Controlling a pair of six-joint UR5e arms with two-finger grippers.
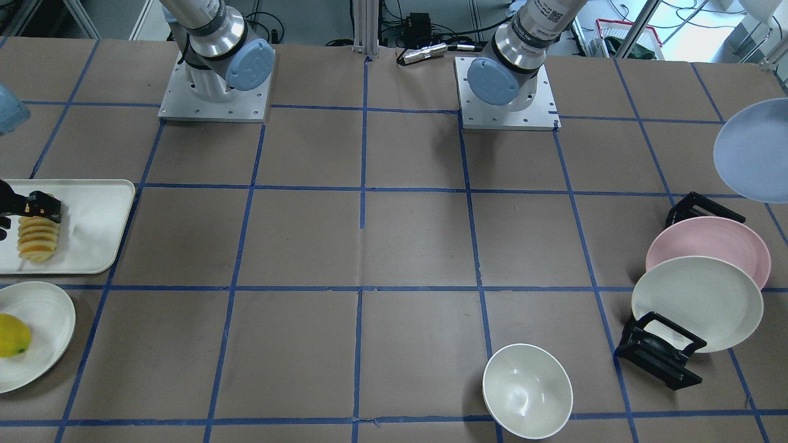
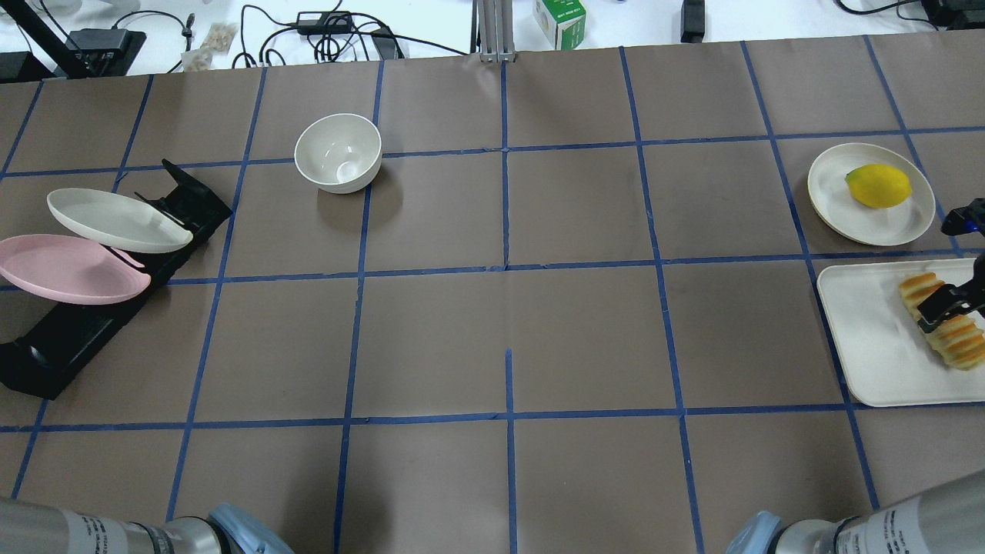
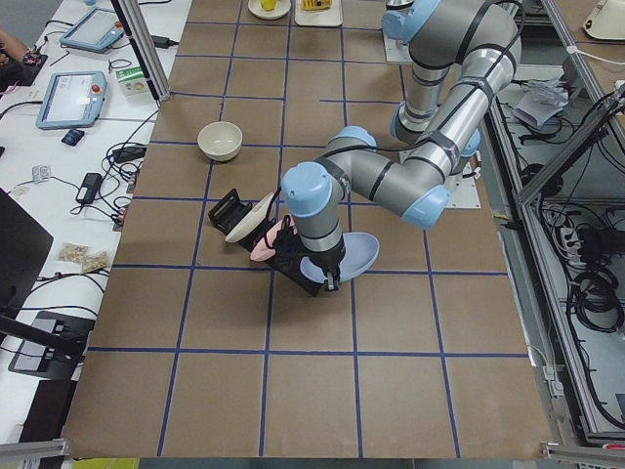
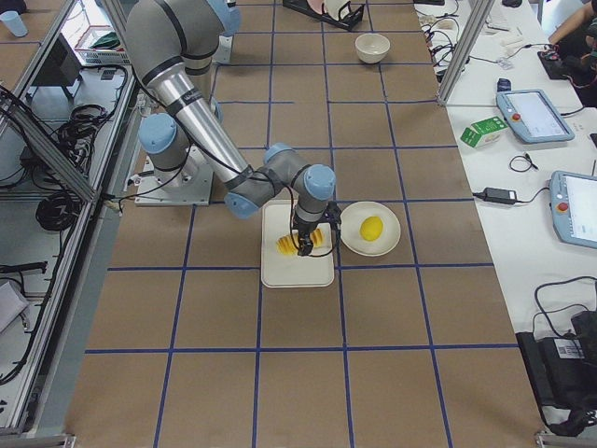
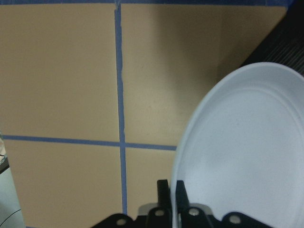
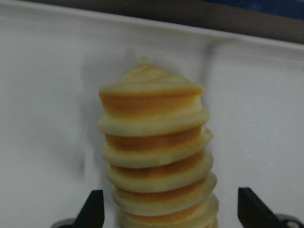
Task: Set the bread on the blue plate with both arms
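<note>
The bread [image 2: 953, 332] is a ridged yellow-orange loaf lying on a white tray [image 2: 866, 338] at the robot's right; it also shows in the front view [image 1: 37, 239] and the right wrist view [image 6: 156, 152]. My right gripper [image 2: 940, 302] is open and straddles the loaf near one end, with a finger [image 6: 92, 211] on each side. My left gripper [image 5: 171, 187] is shut on the rim of the blue plate [image 5: 242, 152]. It holds the plate above the table at the robot's left [image 1: 754, 151], near the plate rack.
A yellow lemon [image 2: 877, 185] lies on a cream plate [image 2: 835, 196] beyond the tray. A white bowl [image 2: 338, 152] stands far left of centre. A pink plate [image 2: 69, 269] and a cream-white plate [image 2: 115, 219] lean in a black rack [image 2: 54, 346].
</note>
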